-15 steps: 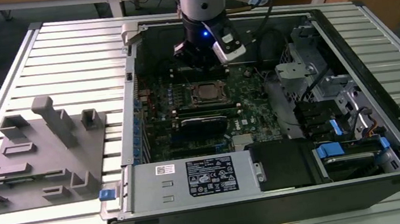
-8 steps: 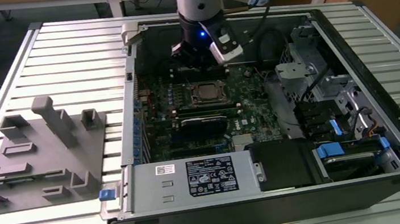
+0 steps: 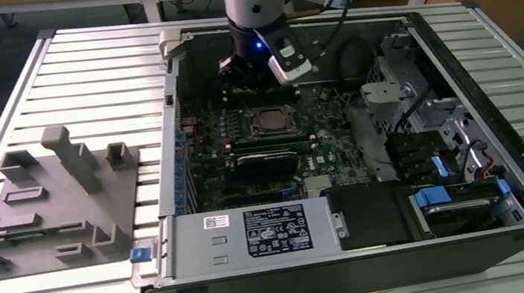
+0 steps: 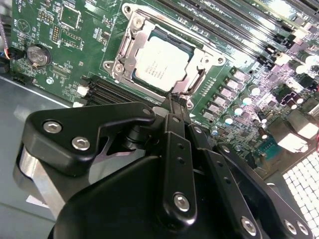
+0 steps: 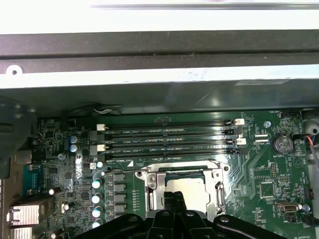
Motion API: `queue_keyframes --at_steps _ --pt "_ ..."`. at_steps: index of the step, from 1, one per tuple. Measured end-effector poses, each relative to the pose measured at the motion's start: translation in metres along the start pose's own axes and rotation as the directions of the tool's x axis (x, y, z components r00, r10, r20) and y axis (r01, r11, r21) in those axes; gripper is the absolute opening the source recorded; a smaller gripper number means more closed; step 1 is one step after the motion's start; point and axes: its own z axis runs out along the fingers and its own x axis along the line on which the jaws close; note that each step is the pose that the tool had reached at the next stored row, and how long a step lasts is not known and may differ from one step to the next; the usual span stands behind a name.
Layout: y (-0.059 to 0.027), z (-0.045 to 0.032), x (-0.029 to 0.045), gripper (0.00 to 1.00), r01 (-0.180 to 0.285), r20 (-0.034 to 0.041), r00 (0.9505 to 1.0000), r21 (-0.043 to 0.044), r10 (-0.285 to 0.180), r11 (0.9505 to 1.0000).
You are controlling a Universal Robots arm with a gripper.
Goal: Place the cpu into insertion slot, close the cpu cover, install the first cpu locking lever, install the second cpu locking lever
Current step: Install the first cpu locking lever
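The cpu lies flat in the insertion slot on the green board, its silver-grey top showing through the window of the cpu cover, which lies down over it. My gripper is shut, its black fingertips together at the socket's edge, right beside a thin wire locking lever. I cannot tell whether the tips touch that wire. In the first wrist view the gripper sits over the cpu and cover. In the exterior view the gripper hangs just behind the insertion slot inside the open computer case.
Long black memory slots run beside the socket toward the case wall. A coin battery sits on the board. The power supply and drive bays with blue tabs fill the case front. A grey fixture lies on the slatted table.
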Motion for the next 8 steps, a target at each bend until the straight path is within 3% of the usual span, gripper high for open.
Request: queue_keyframes --at_steps 8 --pt "-0.0001 0.0000 0.0008 0.11 0.000 0.0001 1.0000 -0.0002 0.000 1.0000"
